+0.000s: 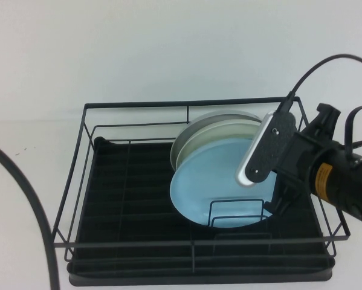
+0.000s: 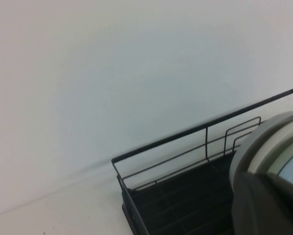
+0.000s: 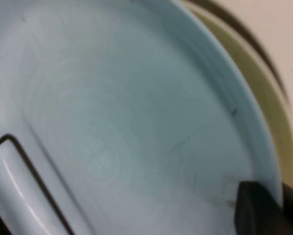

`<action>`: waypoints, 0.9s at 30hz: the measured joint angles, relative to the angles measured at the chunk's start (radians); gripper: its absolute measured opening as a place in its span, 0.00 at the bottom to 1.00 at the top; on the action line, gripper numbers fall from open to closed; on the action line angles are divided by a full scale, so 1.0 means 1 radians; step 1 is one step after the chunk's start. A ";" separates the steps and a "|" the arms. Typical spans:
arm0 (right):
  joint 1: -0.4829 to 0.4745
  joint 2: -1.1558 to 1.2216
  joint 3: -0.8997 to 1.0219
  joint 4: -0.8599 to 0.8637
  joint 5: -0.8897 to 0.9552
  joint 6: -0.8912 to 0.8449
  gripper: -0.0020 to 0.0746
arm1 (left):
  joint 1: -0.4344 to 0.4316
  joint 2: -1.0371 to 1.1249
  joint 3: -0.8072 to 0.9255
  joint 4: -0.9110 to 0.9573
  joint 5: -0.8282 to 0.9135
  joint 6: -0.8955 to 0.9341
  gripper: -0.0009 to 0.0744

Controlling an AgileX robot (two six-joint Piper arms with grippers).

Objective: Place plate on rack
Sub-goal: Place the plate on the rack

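White tabletop [image 1: 35,139] carries the rack [image 1: 138,107]. Right gripper [image 1: 281,199], jaws closed on the plate [image 1: 211,187] standing inside the rack. Left gripper unseen, jaws closed

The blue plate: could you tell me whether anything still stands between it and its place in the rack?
Nothing visible does. The blue plate already stands tilted inside the rack, leaning on the cream plate behind, a wire loop divider in front. The right gripper is shut on its rim; the left gripper is out of view.
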 joint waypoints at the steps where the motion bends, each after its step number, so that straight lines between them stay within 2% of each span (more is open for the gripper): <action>1: 0.000 0.007 0.002 0.000 0.002 0.000 0.05 | 0.000 0.000 0.000 0.000 0.005 0.000 0.01; 11: 0.000 0.039 0.008 0.006 0.037 0.021 0.05 | 0.000 0.000 0.000 0.000 0.017 0.000 0.01; 14: 0.001 0.039 0.009 0.006 0.039 0.021 0.09 | 0.000 0.000 0.000 0.000 0.017 0.000 0.01; 18: 0.001 0.044 0.010 0.012 0.027 0.047 0.24 | 0.000 0.000 0.000 0.000 0.028 0.000 0.01; 23: 0.001 0.045 0.010 0.015 0.025 0.086 0.47 | 0.000 0.000 0.000 0.000 0.038 0.000 0.01; 27: 0.001 0.038 0.010 0.017 0.022 0.096 0.58 | 0.000 0.000 0.000 0.000 0.040 0.000 0.01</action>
